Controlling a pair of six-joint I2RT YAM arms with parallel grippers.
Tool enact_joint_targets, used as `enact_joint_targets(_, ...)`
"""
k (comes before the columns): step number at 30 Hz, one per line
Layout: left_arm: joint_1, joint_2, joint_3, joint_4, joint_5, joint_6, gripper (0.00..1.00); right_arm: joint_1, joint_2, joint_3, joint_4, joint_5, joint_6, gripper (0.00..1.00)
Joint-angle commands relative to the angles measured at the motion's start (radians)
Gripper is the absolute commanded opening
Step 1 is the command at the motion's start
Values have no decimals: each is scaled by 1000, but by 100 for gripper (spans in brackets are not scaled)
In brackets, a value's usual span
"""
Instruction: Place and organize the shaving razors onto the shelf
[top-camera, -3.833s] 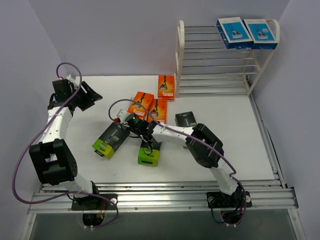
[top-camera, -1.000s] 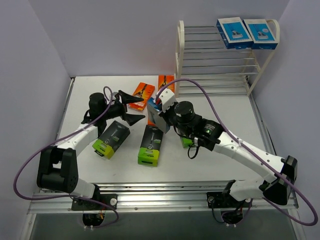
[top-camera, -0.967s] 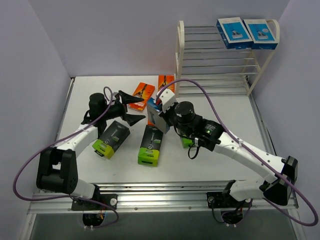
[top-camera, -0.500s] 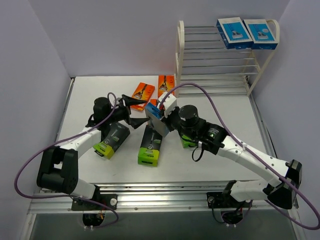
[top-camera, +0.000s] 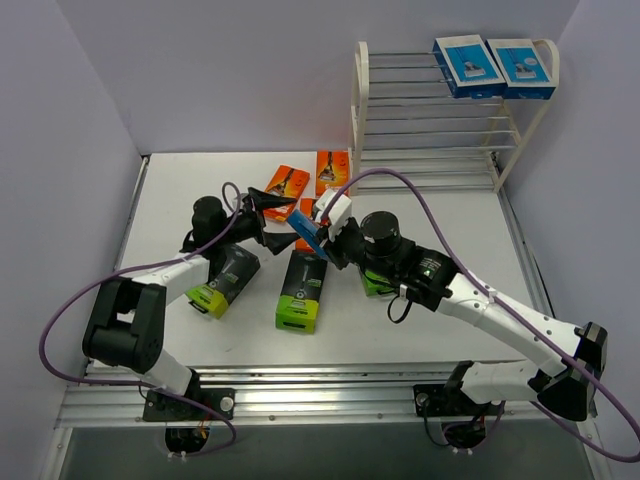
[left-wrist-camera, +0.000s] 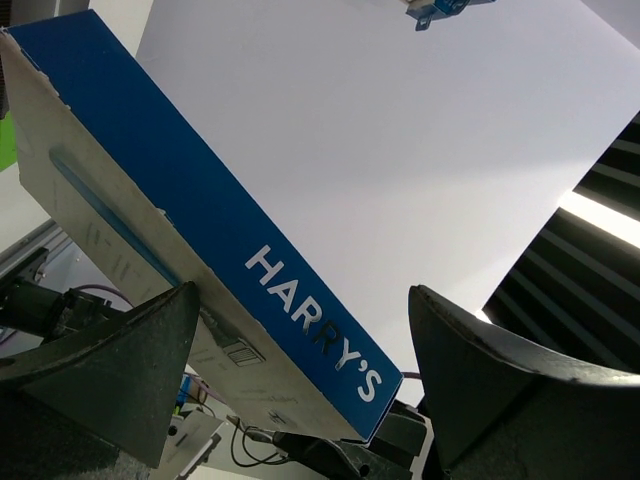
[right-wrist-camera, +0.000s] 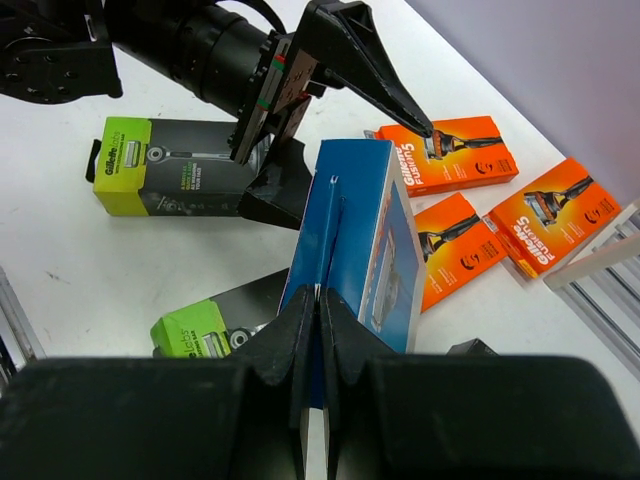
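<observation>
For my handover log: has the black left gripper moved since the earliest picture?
Yes. The left gripper moved right, toward the cream-white rod shelf, now open around the blue-and-white razor pack.

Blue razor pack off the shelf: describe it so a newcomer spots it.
Look at the middle of the white table, where the two arms meet. There the right arm's fingers pinch a blue pack on edge, between the left arm's open fingers. It is the only blue pack not on the shelf, and the only one held.
</observation>
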Motion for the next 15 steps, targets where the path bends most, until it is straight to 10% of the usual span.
enact_joint_targets(1,-7,2,8,124,36,15,94,-3,-16,5,46,-43,-5,0)
enact_joint_targets(15,-1,1,-14,24,222,190,94,-3,60,76,-35,-126,-41,0)
